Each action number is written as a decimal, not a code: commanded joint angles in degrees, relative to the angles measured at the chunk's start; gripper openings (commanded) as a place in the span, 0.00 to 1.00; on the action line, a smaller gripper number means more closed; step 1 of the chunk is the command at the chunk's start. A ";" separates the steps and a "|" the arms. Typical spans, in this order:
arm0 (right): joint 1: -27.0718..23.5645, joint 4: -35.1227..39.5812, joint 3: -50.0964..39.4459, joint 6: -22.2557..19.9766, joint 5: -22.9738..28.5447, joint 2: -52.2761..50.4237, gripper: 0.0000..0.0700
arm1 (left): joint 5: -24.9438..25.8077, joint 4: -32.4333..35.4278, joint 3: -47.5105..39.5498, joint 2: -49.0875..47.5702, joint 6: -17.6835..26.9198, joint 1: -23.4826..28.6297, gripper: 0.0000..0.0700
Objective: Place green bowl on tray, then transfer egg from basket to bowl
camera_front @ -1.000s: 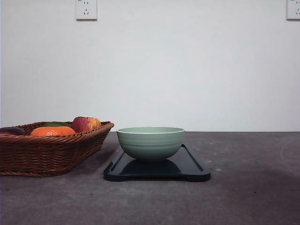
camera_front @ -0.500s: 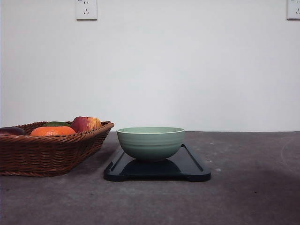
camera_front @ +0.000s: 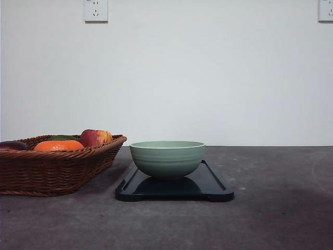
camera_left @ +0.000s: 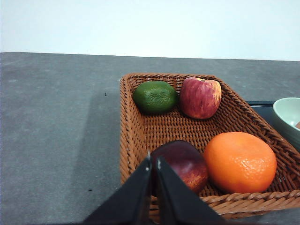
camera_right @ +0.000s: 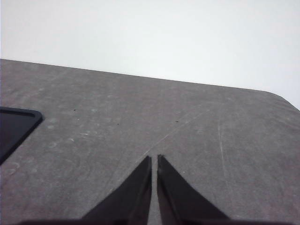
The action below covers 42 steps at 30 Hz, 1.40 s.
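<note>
While the green bowl [camera_front: 167, 159] sits on the tray [camera_front: 213, 186], both claws — left [camera_left: 154, 161], right [camera_right: 154, 160] — are pinched narrow, empty.

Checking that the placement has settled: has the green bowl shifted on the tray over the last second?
No. The green bowl sits at the same spot on the tray.

We see soft, even light from above, bright on the white wall [camera_front: 208, 78]. The bowl [camera_front: 167, 159] casts a dim shadow and reflection on the glossy tray [camera_front: 208, 182]. The basket [camera_left: 140, 136] throws a soft shadow onto the table [camera_left: 89, 140]. Focus is sharp throughout.
</note>
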 commanded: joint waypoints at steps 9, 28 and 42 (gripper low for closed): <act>0.02 0.59 -0.22 0.94 -0.02 0.07 0.02 | -0.09 0.63 -1.07 -0.02 0.15 0.00 0.02; 0.02 0.59 -0.22 0.94 -0.02 0.07 0.02 | -0.09 0.61 -1.07 -0.02 0.15 0.00 0.02; 0.02 0.59 -0.22 0.94 -0.02 0.07 0.02 | -0.09 0.61 -1.07 -0.02 0.15 0.00 0.02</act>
